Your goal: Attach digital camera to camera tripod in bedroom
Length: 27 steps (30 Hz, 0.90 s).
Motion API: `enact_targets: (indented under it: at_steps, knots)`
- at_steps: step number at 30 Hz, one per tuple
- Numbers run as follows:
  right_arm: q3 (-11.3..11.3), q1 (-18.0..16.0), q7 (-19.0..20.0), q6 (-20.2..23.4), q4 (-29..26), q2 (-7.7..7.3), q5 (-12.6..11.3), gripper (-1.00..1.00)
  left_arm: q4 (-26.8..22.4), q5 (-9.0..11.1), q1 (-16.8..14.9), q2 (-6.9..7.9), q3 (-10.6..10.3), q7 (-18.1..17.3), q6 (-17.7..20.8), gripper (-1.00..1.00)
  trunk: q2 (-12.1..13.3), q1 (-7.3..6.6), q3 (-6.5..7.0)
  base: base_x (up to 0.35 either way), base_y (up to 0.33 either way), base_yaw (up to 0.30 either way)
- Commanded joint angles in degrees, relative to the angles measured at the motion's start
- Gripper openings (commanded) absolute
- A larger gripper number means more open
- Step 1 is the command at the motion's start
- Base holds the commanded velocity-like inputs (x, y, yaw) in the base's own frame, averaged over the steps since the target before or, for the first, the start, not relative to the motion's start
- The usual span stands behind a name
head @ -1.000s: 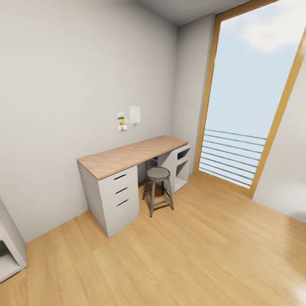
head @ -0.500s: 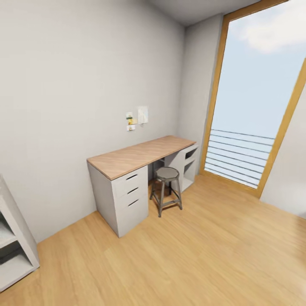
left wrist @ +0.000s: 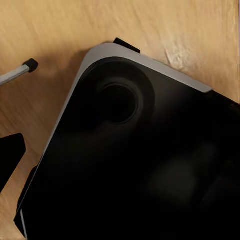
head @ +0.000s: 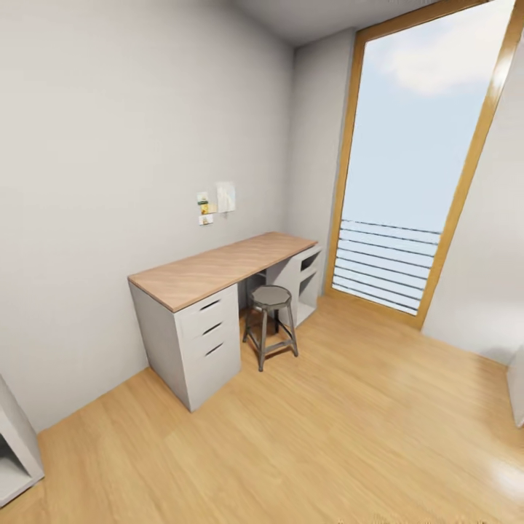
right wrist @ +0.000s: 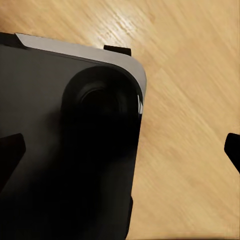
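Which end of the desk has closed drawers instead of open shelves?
The near pedestal, with three closed drawer fronts; the far pedestal by the window has open cubbies.

We see a desk (head: 218, 273) against the left wall, a stool (head: 271, 320) tucked before it, and a tall window (head: 415, 182) to its right.

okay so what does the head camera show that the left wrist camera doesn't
The head view alone shows a wood-topped desk with drawers, a round metal stool at it, notes pinned on the grey wall, and a tall wood-framed window with railing bars. The left wrist view alone shows the robot's dark base with its grey edge, and a thin grey rod with a black tip. Both show the light wood floor.
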Motion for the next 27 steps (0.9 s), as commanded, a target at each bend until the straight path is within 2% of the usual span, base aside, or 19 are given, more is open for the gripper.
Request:
enact_targets:
  at_steps: [1,27]
  knots:
    - [-0.30,-0.01,-0.04,-0.14,-0.01,0.00,0.53,1.00,-0.11,0.44,0.03,-0.01,-0.49,0.19,-0.12,1.00,-0.02,0.00,-0.04,0.000,0.006,-0.243]
    - [-0.45,-0.01,-0.04,-0.12,-0.01,-0.17,0.52,1.00,-0.03,0.41,0.03,-0.06,-0.49,0.13,-0.12,1.00,-0.02,0.00,-0.04,0.000,0.001,-0.250]
